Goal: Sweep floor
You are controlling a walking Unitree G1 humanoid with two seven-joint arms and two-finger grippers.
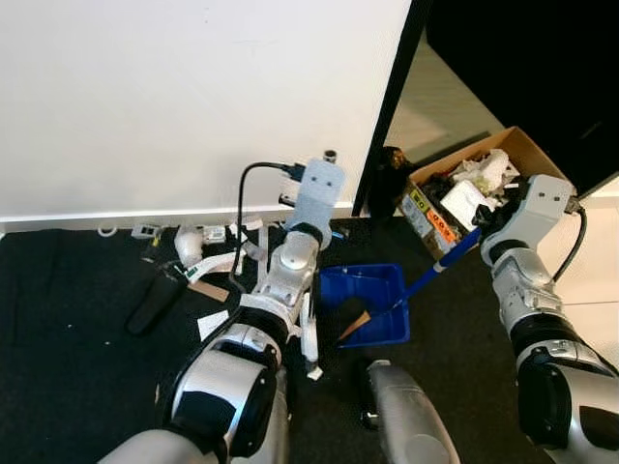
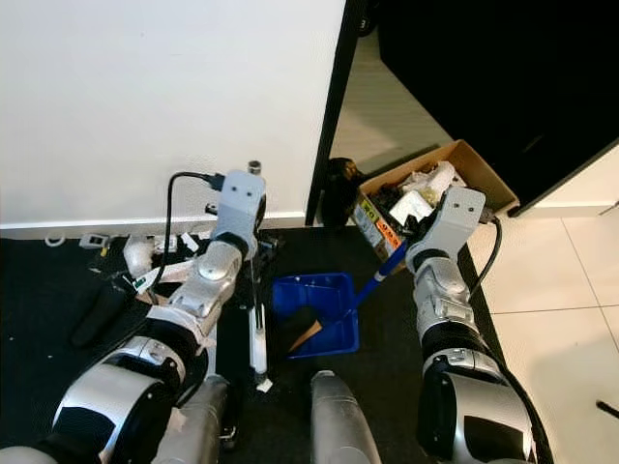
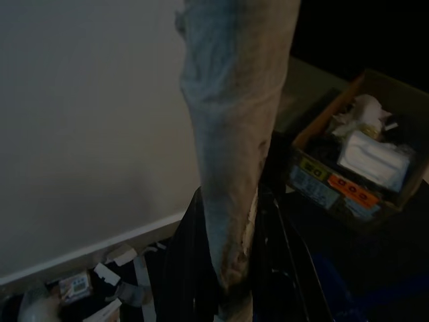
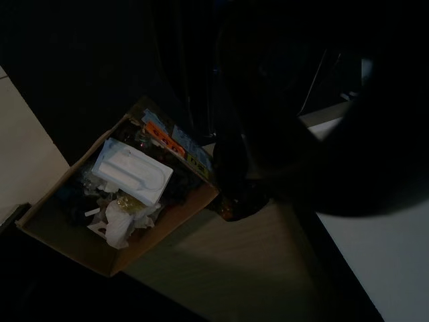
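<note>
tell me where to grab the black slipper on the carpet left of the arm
Take the black slipper across its narrower heel half, the end nearer the robot, coming down from above. It lies flat on the dark carpet, its long axis running slantwise toward the paper scraps, so a tool closing across its width should fit; its toe end sits among that litter.

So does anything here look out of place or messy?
Yes. Paper scraps and small litter lie strewn on the dark floor along the white wall. A black shoe lies among them. The blue dustpan has a dark object with a brown part lying over its edge, and the cardboard box is heaped with rubbish.
</note>
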